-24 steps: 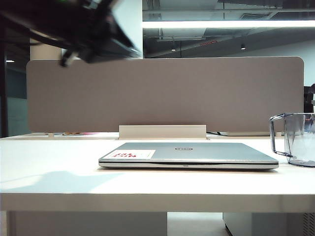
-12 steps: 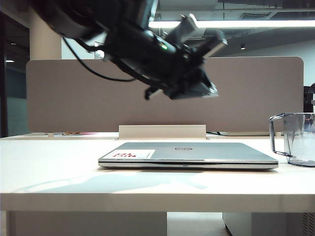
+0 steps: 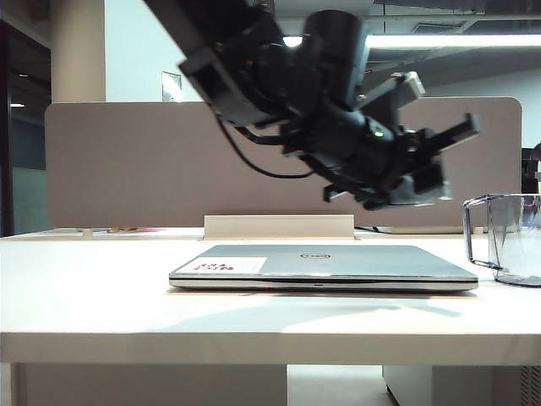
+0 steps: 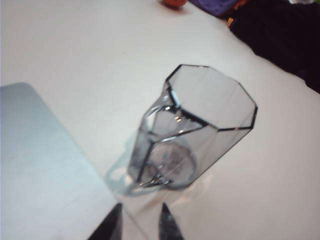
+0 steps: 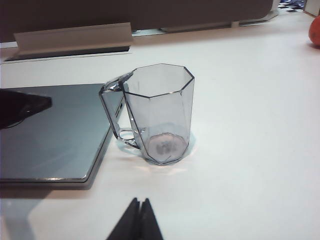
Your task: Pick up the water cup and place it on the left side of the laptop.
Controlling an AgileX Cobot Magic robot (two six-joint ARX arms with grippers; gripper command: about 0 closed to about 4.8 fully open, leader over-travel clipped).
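Observation:
The water cup [image 3: 507,241] stands upright on the white table, just right of the closed silver laptop [image 3: 321,264], its handle toward the laptop. My left gripper [image 3: 423,173] hangs in the air above the laptop's right end, short of the cup. In the left wrist view the left gripper [image 4: 141,220] is open and empty, with the cup [image 4: 200,125] a little ahead of its tips and the laptop's corner [image 4: 40,165] beside it. My right gripper [image 5: 140,204] is shut and empty, low over the table in front of the cup [image 5: 160,110] and laptop [image 5: 55,135].
A grey divider panel [image 3: 279,161] and a white cable tray [image 3: 279,227] close off the back of the table. An orange object [image 5: 315,30] and dark cloth [image 4: 280,30] lie beyond the cup. The table's front edge [image 3: 270,347] is near the camera.
The left arm has swung from the upper left across the laptop toward the right and lower, closer to the cup. Cup and laptop have not moved.

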